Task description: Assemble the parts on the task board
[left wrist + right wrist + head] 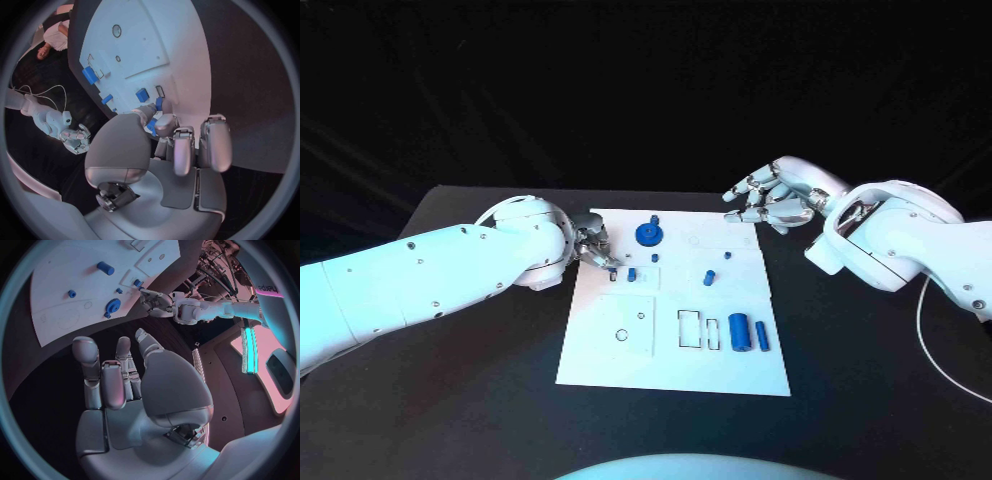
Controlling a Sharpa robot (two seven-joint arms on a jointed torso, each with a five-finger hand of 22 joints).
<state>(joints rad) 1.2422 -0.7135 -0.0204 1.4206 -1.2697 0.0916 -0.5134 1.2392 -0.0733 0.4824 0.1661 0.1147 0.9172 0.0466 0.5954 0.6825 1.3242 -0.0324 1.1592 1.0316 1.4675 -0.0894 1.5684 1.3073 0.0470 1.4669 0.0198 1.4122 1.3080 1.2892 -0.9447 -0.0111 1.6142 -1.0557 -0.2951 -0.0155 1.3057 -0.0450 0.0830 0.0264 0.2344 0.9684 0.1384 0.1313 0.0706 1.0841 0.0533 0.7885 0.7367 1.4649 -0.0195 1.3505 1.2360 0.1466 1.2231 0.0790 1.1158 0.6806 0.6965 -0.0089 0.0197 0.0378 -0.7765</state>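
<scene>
A white task board (pixel 603 365) lies flat in the middle of the black desk (pixel 444 420). Small blue parts sit on it.

The left hand (pixel 593 247) is at the board's left edge, near the far end. Its fingers (pixel 164 125) are bent down above the board and touch a small blue part (pixel 616 272) there. In the left wrist view that blue piece shows between the fingertips, so the hand seems to pinch it, but I cannot tell for sure how firm the hold is. Another small blue part (pixel 633 273) sits just beside it.

The right hand (pixel 764 199) hangs over the far right corner of the board. Its fingers are curled a little and spread apart, and nothing is in them. It does not touch the board.

Near the far end of the board sits a round blue part (pixel 648 234) with a little peg (pixel 655 219) close by. More towards the middle are a few small blue pegs (pixel 711 278). Near the right edge, closer to me, two blue cylinders (pixel 738 332) lie side by side, a fat one and a thin one. Next to them is a thin black frame (pixel 689 328), and further left a small dark ring (pixel 623 335) on a raised white square.
</scene>
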